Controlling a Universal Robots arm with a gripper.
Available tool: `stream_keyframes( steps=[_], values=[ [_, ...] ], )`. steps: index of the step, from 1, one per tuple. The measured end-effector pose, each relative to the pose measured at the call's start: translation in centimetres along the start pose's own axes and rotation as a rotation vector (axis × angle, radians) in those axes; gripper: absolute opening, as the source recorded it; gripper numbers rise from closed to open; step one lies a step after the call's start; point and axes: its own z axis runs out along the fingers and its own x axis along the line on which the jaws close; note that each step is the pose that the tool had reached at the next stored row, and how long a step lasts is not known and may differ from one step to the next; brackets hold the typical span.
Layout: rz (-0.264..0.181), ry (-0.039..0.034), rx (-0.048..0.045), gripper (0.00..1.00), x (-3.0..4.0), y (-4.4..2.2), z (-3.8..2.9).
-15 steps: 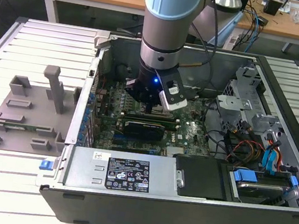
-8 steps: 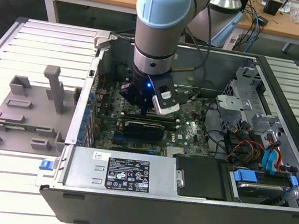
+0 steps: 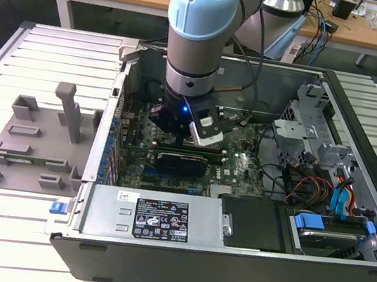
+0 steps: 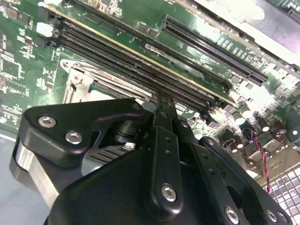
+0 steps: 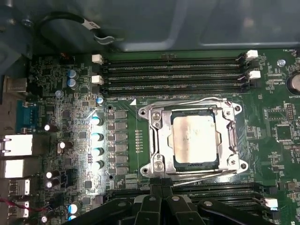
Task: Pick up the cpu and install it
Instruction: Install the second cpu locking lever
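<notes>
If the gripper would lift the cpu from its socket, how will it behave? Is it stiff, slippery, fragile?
The cpu looks like a thin flat plate with a metal top, so probably stiff. Its smooth top may be slippery. Lying flat inside the socket frame, it offers little edge to grip.

The open-topped grey metal computer case leaves room from above over the green motherboard. Long black memory slots flank the silver socket frame on two sides; tangled black cables crowd toward the exterior view's right.
</notes>
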Motion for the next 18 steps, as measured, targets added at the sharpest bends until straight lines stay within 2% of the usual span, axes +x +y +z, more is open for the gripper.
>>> stream_keyframes(
  steps=[1,2,4,8,11,14,15,17,18],
  values=[
    [0.000,-0.0002,-0.0216,0.11,0.67,-0.11,0.50],
    [0.001,-0.0017,-0.0581,0.11,0.84,-0.16,0.79],
    [0.001,-0.0016,-0.0685,0.11,0.99,-0.21,1.11],
    [0.002,-0.0016,-0.0696,0.11,1.01,-0.19,1.12],
    [0.002,-0.0017,-0.0698,0.11,0.88,-0.03,0.15],
    [0.002,-0.0009,-0.0676,0.11,0.57,0.10,-0.07],
    [0.002,0.0000,-0.0629,0.11,0.43,0.17,-0.06],
    [0.001,0.0019,-0.0351,0.11,0.08,0.68,0.03],
    [0.001,0.0019,-0.0271,0.11,-0.06,1.22,0.11]
  ],
)
